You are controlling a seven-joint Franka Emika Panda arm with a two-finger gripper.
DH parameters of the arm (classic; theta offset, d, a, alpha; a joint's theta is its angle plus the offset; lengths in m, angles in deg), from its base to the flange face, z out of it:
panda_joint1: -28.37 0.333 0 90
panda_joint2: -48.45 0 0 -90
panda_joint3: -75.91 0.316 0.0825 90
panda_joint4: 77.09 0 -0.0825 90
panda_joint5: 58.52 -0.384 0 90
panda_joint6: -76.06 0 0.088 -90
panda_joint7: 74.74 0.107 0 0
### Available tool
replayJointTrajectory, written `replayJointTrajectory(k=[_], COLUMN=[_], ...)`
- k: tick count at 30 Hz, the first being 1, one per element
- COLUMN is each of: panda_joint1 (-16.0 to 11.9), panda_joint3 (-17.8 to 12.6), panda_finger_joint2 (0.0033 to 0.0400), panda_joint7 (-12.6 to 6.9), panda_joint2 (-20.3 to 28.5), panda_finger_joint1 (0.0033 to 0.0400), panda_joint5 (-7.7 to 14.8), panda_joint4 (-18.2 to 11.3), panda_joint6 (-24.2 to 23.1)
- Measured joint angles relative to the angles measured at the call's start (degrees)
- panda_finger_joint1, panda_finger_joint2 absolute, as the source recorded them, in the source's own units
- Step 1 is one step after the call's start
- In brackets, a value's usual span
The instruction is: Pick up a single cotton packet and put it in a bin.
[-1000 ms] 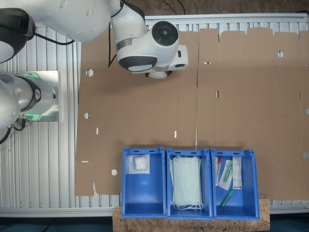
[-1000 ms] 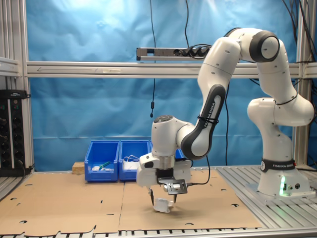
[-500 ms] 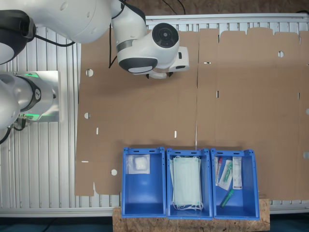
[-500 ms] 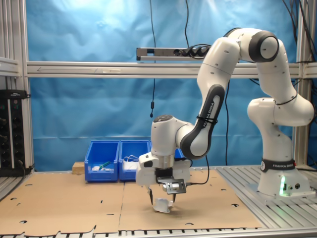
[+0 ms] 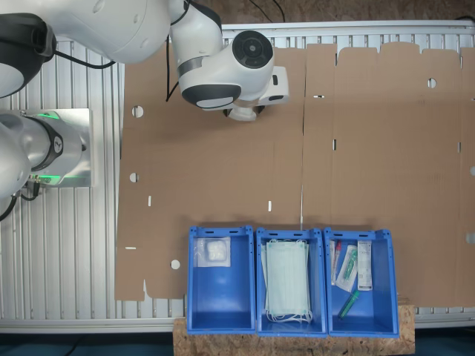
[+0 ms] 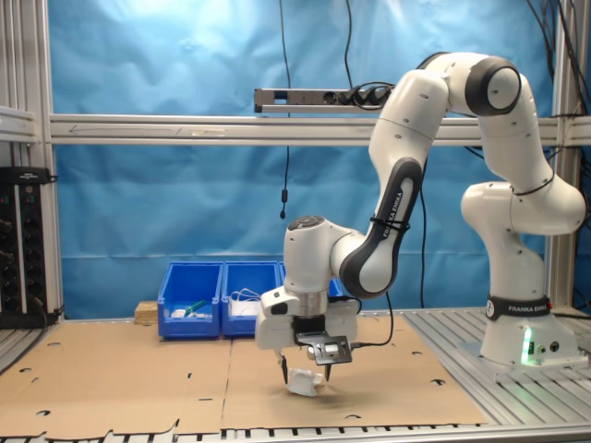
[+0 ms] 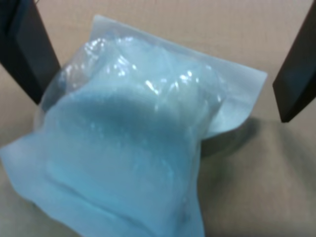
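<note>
The end effector (image 6: 305,374) stands spread apart around the cotton packet (image 7: 133,148), which lies crumpled on the cardboard near the worktop (image 6: 138,378) edge far from the bins (image 5: 289,282); closing may pinch only loose plastic, so I think it could slip out.

Flattened cardboard sheets (image 5: 356,148) cover the table, with small punched holes and slots. Beneath them, a ribbed aluminium table surface (image 5: 74,252). Pale green face masks (image 5: 288,280) lie stacked — loops trailing at the edges. Beside them, long narrow white-and-green wrapped items (image 5: 349,271) lie loose, some slanted. Blue backdrop (image 6: 166,185) behind; a black power strip (image 6: 314,95) hangs on the frame rail — cables dangling.
</note>
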Motion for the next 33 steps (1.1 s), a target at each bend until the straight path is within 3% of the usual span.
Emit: replayJointTrajectory(k=[33], panda_joint1=[0.0], panda_joint3=[1.2], panda_finger_joint2=[0.04], panda_joint7=[0.0], panda_joint2=[0.0], panda_finger_joint1=[0.04], panda_joint5=[0.0], panda_joint4=[0.0], panda_joint6=[0.0])
